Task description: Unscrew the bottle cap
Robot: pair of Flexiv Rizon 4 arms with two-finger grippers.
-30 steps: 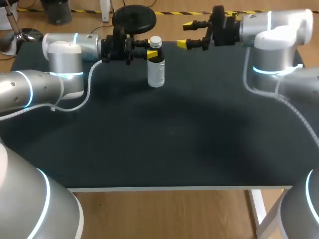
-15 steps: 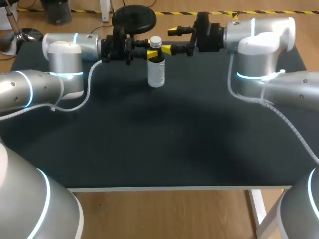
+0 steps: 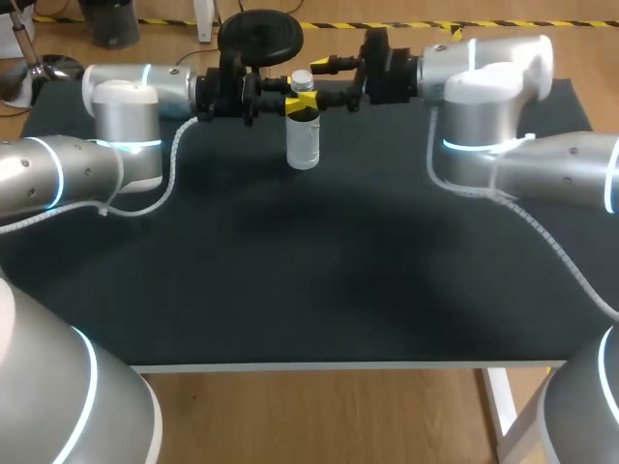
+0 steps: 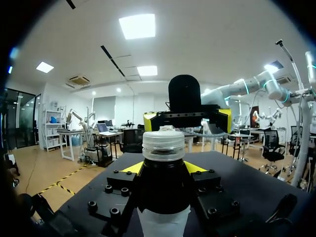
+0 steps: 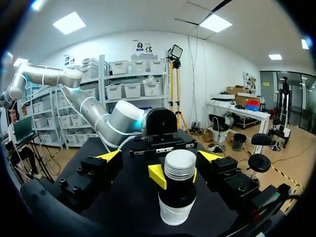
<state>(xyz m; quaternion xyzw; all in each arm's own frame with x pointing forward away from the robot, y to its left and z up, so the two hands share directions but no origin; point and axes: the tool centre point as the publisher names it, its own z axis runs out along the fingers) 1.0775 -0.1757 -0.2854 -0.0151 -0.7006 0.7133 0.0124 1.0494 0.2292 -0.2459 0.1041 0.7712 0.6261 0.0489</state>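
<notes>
- Change, R arm [image 3: 484, 87]: has come in from the right toward the bottle [image 3: 303, 140]. 1.0 s ago its gripper was well apart from the bottle, up and to the right; now its fingers flank the cap [image 5: 180, 163].
- Change, L arm [image 3: 126, 97] and bottle: same pose and place as in both earlier frames.
- Item 1, bottle: dark body wrapped in a white label, black band [image 4: 164, 190] below the neck, pale ribbed cap on. Upright on the table [image 3: 329, 271].
- Item 2, L gripper [image 4: 163, 168]: jaws narrow, one yellow tip pressed to each side of the bottle at the black band, just under the cap (a firm two-sided hold).
- Item 3, R gripper [image 5: 160, 156]: jaws wide, level w/ the cap, one finger to each side of it and a gap on both. Not touching the cap in the R wrist view. It faces the L gripper across the bottle.
- Surface: dark matte tabletop, pale edge strip on the side nearest the robot.
- Edges: bottle stands close to the table's far edge, approx. midway btwn the side edges. Most of the tabletop lies on the robot's side of the bottle.
- Room to move: both arms reach level over the far strip of the table, L arm to the bottle's left, R arm to its right, grippers meeting at the bottle.
</notes>
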